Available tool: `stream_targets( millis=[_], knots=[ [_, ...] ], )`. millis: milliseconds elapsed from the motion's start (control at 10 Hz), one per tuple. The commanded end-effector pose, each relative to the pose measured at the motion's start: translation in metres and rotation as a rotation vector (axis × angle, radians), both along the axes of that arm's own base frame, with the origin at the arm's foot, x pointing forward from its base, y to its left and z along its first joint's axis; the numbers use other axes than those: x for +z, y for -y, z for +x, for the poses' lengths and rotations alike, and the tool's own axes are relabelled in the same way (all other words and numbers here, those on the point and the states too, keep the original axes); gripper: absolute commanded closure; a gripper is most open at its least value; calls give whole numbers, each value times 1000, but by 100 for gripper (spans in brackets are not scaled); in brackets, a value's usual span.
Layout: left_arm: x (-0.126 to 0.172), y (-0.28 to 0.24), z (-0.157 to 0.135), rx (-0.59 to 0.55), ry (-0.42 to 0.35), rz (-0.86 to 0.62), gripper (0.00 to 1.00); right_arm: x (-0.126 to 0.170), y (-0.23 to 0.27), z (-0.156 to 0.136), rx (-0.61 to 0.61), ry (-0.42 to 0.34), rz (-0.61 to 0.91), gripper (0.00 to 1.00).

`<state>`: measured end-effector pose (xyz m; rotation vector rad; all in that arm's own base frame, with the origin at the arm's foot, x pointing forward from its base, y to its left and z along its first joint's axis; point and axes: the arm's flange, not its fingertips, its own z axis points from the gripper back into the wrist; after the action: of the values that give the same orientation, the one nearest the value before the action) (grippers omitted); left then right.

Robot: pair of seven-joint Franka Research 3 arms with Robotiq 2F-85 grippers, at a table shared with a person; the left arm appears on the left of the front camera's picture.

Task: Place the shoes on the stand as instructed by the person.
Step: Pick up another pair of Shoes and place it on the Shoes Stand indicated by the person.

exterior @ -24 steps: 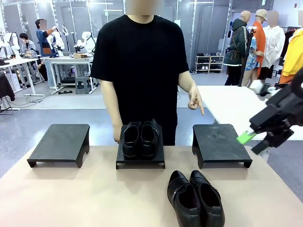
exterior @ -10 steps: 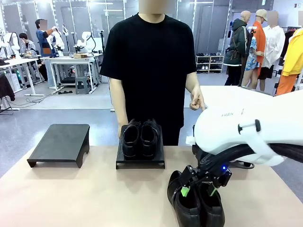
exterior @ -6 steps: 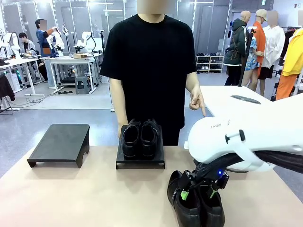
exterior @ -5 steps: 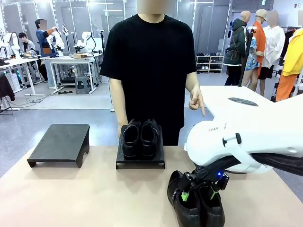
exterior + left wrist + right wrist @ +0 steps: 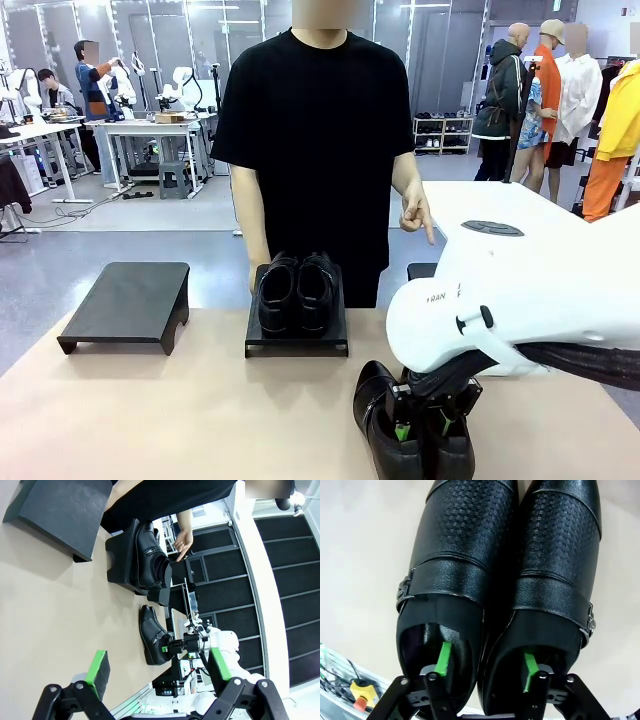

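One pair of black shoes (image 5: 375,400) lies side by side on the table near its front edge, toes toward the person (image 5: 310,130). My right gripper (image 5: 420,432) reaches down into them. In the right wrist view one green finger (image 5: 442,660) sits inside each shoe (image 5: 465,555), and the right gripper (image 5: 485,667) is closing on the two inner walls between them. The other pair (image 5: 296,290) stands on the middle stand (image 5: 296,346). The person's hand (image 5: 415,215) points down toward the right stand (image 5: 420,270), mostly hidden by my arm. My left gripper (image 5: 157,662) hangs open above the table, holding nothing.
A bare black stand (image 5: 130,300) sits at the table's far left. The person stands close behind the middle stand. My white right arm (image 5: 520,290) covers the table's right side. A white table is behind it on the right.
The right gripper has sunk deeper into the near pair of shoes and its fingers have drawn closer together. The person's pointing hand and the left arm have stayed put.
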<state>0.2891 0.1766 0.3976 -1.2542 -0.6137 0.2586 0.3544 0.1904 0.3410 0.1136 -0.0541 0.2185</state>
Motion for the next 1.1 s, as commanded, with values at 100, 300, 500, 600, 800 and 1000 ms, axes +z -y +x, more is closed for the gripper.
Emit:
stream_targets(
  millis=[100,300,500,600,800,1000],
  knots=[
    [6,1,1,4,0,-24,0,-12,-4,-4,-17,18,-60,100],
    [6,1,1,4,0,-24,0,-15,-6,-5,-15,24,-80,100],
    [6,1,1,4,0,-24,0,-13,-6,-4,-22,36,-77,100],
    [6,1,1,4,0,-24,0,-9,-6,-6,-21,21,-65,100],
    [6,1,1,4,0,-24,0,20,3,-10,-32,42,-28,100],
    [6,1,1,4,0,-24,0,79,25,-18,95,62,8,100]
  ],
)
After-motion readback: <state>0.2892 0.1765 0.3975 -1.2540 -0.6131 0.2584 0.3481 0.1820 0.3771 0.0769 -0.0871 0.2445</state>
